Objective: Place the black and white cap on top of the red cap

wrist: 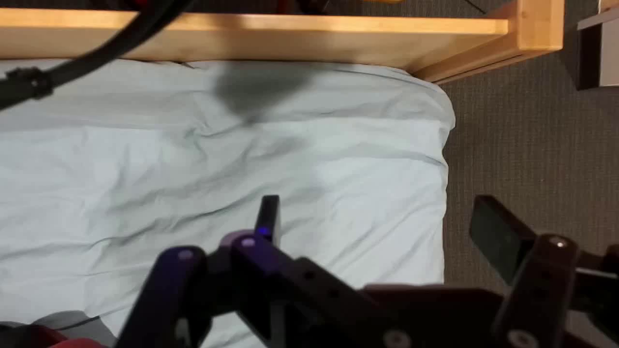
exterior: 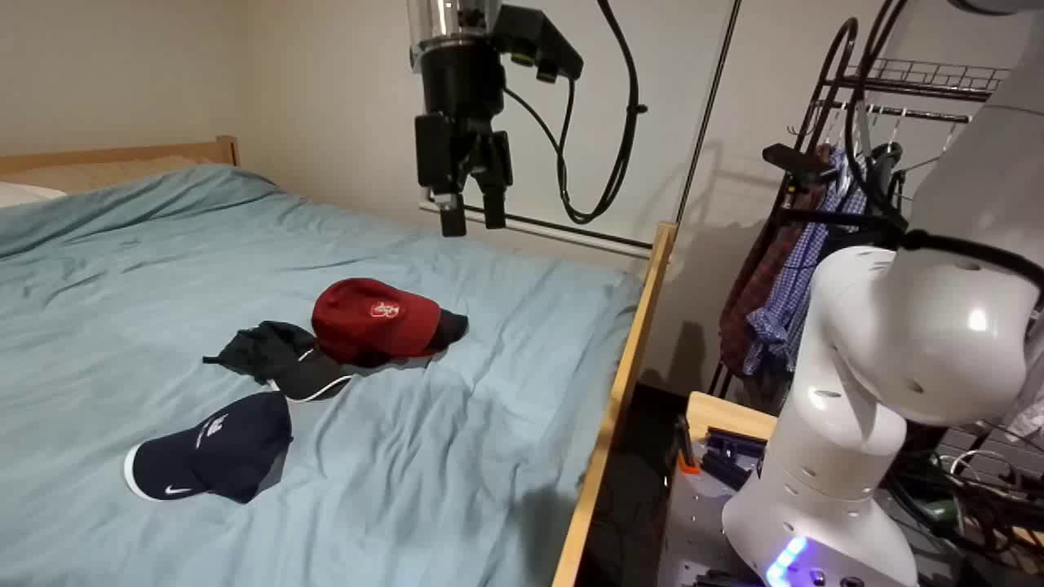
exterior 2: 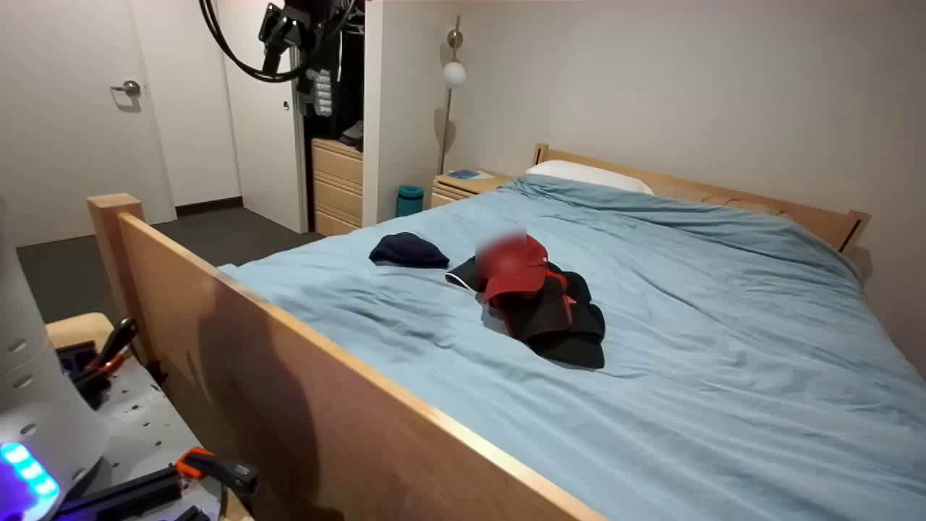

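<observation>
The red cap (exterior: 359, 322) lies on the bed with its dome up; it also shows in an exterior view (exterior 2: 517, 271), partly blurred. A black cap with a white brim edge, the black and white cap (exterior: 269, 350), lies flopped right beside it. In an exterior view its white-edged brim (exterior 2: 463, 275) shows and the red cap hides most of the rest. My gripper (exterior: 473, 218) is high above the bed, away from the caps. In the wrist view the gripper (wrist: 382, 212) is open with nothing between its fingers. Red and dark fabric shows at that view's lower left corner.
A navy cap (exterior: 216, 448) with a white brim edge lies apart on the blue bedding; it also shows in an exterior view (exterior 2: 409, 250). Black caps with red trim (exterior 2: 553, 315) lie against the red cap. A wooden footboard (exterior 2: 347, 362) stands between robot base and bed.
</observation>
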Tool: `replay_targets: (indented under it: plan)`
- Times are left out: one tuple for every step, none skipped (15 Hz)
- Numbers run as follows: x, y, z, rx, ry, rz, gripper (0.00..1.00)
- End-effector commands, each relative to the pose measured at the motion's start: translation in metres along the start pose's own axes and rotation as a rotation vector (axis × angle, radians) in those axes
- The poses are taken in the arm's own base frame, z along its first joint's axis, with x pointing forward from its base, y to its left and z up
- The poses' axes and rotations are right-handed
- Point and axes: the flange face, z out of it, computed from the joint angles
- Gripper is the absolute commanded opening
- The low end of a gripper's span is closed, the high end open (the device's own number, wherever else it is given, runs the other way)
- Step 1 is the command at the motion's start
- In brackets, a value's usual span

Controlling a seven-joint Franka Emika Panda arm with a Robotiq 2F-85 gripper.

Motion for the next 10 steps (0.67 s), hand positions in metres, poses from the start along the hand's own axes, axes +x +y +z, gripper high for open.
replay_targets:
  plan:
    - [0.000, 0.000, -0.001, 0.000, -0.001, 0.000, 1.00]
    - [0.008, 0.002, -0.002, -0.008, 0.007, -0.009, 1.00]
    - [0.013, 0.003, -0.003, -0.006, 0.005, -0.011, 1.00]
    - [0.013, 0.001, -0.006, -0.001, 0.010, -0.010, 1.00]
    - [0.004, 0.001, 0.000, 0.000, 0.001, 0.001, 1.00]
    - [0.006, 0.001, -0.001, 0.001, 0.002, 0.002, 1.00]
    - [0.008, 0.000, -0.002, 0.001, 0.003, 0.001, 1.00]
    - [0.009, 0.000, -0.002, 0.002, 0.003, 0.001, 1.00]
    - [0.010, 0.000, -0.002, 0.002, 0.002, 0.001, 1.00]
    - [0.010, 0.000, -0.002, 0.002, 0.002, 0.001, 1.00]
